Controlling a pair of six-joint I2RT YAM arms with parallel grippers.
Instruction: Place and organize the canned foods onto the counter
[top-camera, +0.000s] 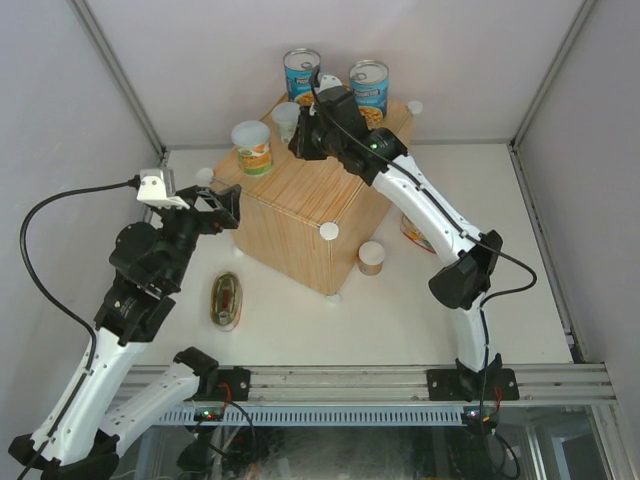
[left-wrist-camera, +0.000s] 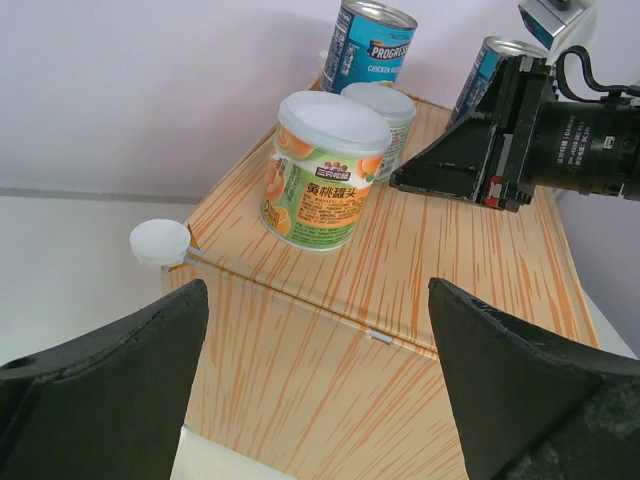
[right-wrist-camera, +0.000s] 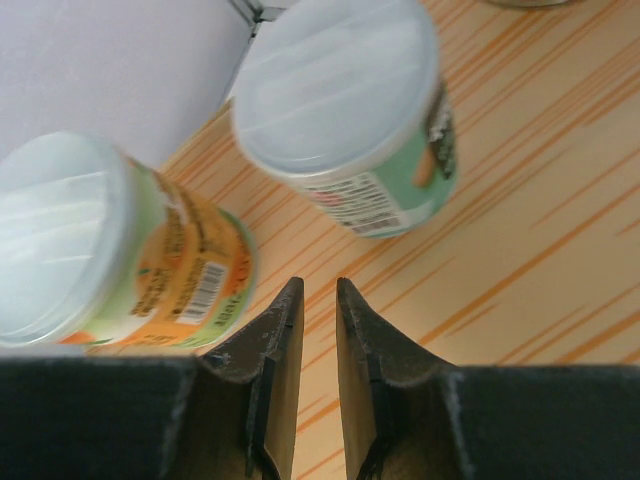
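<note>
The counter (top-camera: 300, 215) is a wood-grain box. On its top stand two tall blue cans (top-camera: 301, 72) (top-camera: 368, 88), a small orange-green can (top-camera: 253, 147) and a small pale green can (top-camera: 286, 120). On the table lie a small can (top-camera: 371, 257), an oval tin (top-camera: 226, 299) and a second tin (top-camera: 415, 235), half hidden by my right arm. My right gripper (right-wrist-camera: 315, 290) hovers low over the counter top (right-wrist-camera: 540, 250), just short of the orange-green can (right-wrist-camera: 110, 250) and the pale green can (right-wrist-camera: 350, 110), its jaws nearly closed and empty. My left gripper (left-wrist-camera: 315, 380) is wide open and empty, facing the counter's left side (left-wrist-camera: 300, 380).
White round knobs (top-camera: 328, 231) (left-wrist-camera: 160, 242) stick out at the counter's corners. Grey walls close the table in at the back and both sides. A metal rail (top-camera: 400, 380) runs along the near edge by the arm bases.
</note>
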